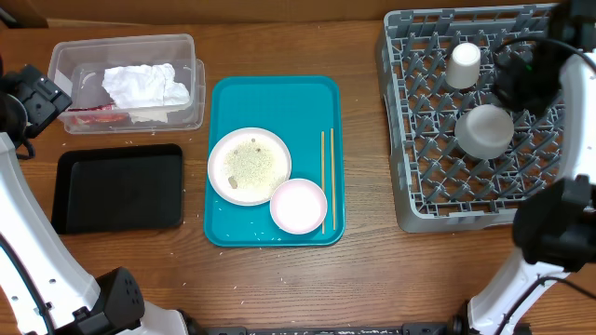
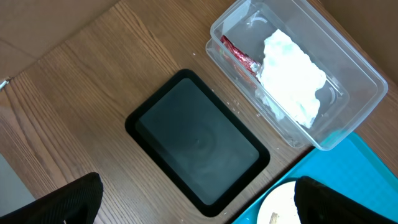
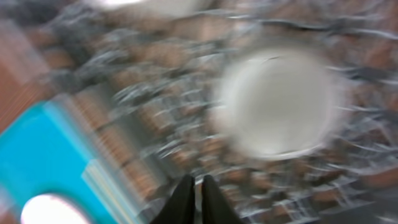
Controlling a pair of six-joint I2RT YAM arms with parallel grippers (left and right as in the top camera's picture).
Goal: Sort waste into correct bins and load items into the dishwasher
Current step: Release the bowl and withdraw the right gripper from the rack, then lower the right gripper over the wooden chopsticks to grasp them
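In the clear tub [image 1: 182, 46] lie the crumpled white napkin [image 1: 144, 86] and the red sauce packet [image 1: 93, 116]. The black tray [image 1: 119, 188] is bare. My left gripper [image 2: 199, 205] hovers open high up by its far left corner, holding nothing. Rice grains [image 1: 248, 166] cover the larger white plate [image 1: 223, 181]; the small white plate [image 1: 298, 206] touches it. In the grey dish rack [image 1: 414, 200] the white cup [image 1: 463, 65] and pale grey bowl [image 1: 484, 130] sit upside down. Above the rack and near the bowl [image 3: 277, 102], my right gripper [image 3: 199, 199] has its fingers almost together, with nothing between them.
The plates sit on a teal serving tray [image 1: 317, 102] in the middle, beside a pair of wooden chopsticks [image 1: 328, 177]. A few stray grains lie on the wood near the tray's front edge. The right wrist view is blurred by motion.
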